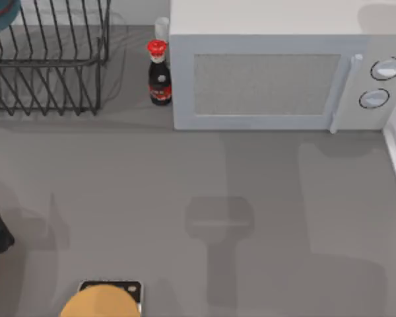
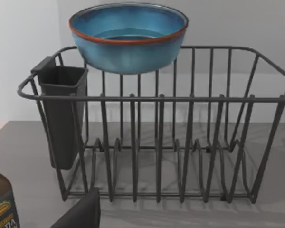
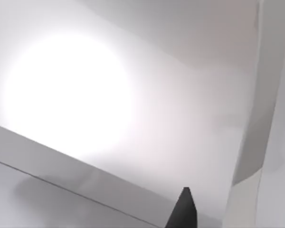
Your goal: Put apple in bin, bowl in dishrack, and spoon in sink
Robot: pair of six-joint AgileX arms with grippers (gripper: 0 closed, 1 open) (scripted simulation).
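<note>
Sitting upright, mouth upward, the teal-blue round bowl (image 2: 128, 37) is perching atop the black wire dishrack (image 2: 156, 142), beyond the left gripper, whose grip I cannot tell.

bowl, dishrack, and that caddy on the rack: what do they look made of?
Bowl: looks like glazed ceramic, with a glossy teal surface and a thin reddish-brown rim.
Dishrack: thin dark wire, probably coated metal, with a slight sheen on the rods.
Caddy: flat matte black walls, likely plastic.

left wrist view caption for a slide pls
Teal-blue bowl perched on the back rail of the black wire dishrack, a dark utensil cup clipped to one end.
</note>
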